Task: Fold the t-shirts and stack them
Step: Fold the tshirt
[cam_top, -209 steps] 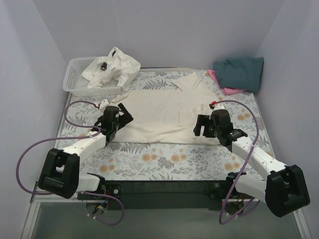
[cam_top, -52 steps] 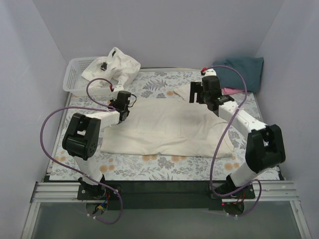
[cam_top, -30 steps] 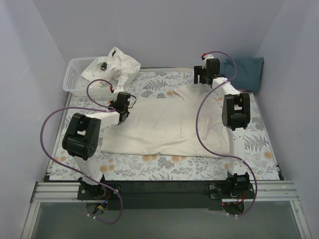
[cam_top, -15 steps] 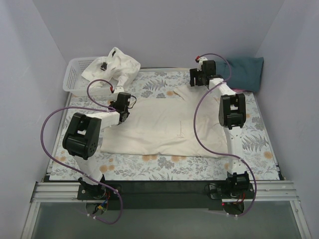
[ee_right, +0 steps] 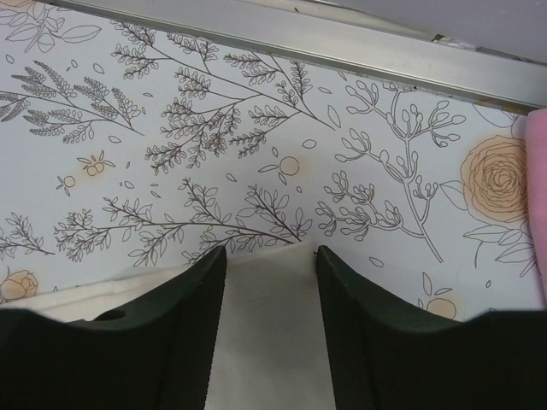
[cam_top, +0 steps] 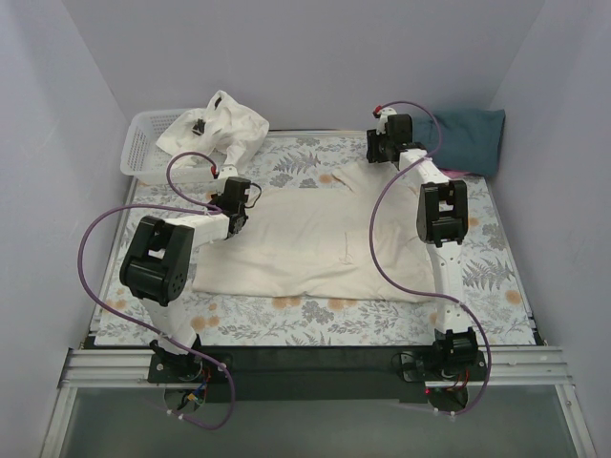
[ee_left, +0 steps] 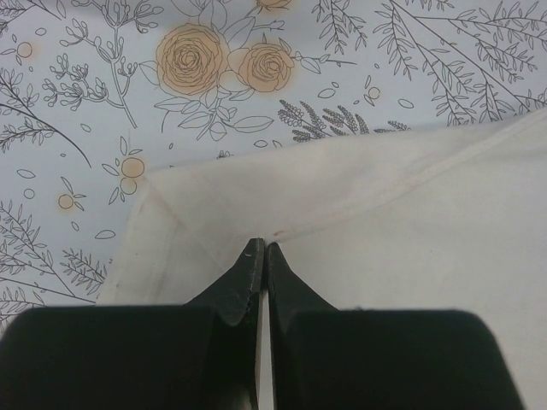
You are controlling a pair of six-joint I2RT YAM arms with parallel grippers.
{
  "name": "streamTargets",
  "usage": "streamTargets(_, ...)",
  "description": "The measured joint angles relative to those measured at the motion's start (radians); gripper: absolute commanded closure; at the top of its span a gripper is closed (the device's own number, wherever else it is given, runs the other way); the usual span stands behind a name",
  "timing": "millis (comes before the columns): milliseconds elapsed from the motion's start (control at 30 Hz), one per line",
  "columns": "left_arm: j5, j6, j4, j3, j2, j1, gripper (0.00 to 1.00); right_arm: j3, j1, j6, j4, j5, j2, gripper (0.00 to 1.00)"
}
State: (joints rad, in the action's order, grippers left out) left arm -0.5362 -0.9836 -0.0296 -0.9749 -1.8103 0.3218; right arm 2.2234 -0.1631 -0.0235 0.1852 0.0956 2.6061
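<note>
L pincer [ee_left: 259,249] tips pressed together, resting on cream tee [ee_left: 402,222] nr its corner; floral cloth [ee_left: 102,94] beyond.

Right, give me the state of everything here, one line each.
cream cotton t-shirt, laid flat, partly folded
left hand, shut on the cream shirt's edge
right hand, open, astride its far corner
crumpled off-white t-shirt, heaped in basket
white plastic lattice basket, upright
dark teal t-shirt, lying atop the pink one
pink t-shirt, mostly covered
</note>
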Motion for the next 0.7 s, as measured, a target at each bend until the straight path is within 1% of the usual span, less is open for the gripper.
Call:
streamTargets(67, 0.000, 0.000, 0.000, 0.000, 0.000, -0.001, 1.00, 0.000, 0.000, -0.002, 0.000, -0.004, 0.000, 0.67)
streamTargets(100, -0.001, 0.000, 0.000, 0.000, 0.000, -0.001, 1.00, 0.000, 0.000, -0.001, 0.001, -0.006, 0.000, 0.72)
streamTargets(167, -0.003, 0.000, 0.001, 0.000, 0.000, -0.003, 1.00, 0.000, 0.000, -0.002, 0.001, -0.007, 0.000, 0.76)
streamTargets(267, -0.005, 0.000, 0.002, 0.000, 0.000, -0.006, 1.00, 0.000, 0.000, -0.001, 0.001, -0.007, 0.000, 0.90)
streamTargets(300, -0.006, 0.000, 0.003, 0.000, 0.000, -0.006, 1.00, 0.000, 0.000, -0.002, 0.001, -0.007, 0.000, 0.98)
streamTargets(500, -0.006, 0.000, 0.004, 0.000, 0.000, -0.008, 1.00, -0.014, 0.000, -0.003, -0.005, -0.010, -0.007, 0.99)
streamTargets(700, -0.006, 0.001, 0.006, -0.002, 0.000, -0.011, 1.00, -0.176, 0.000, -0.002, -0.021, -0.010, -0.126, 0.99)
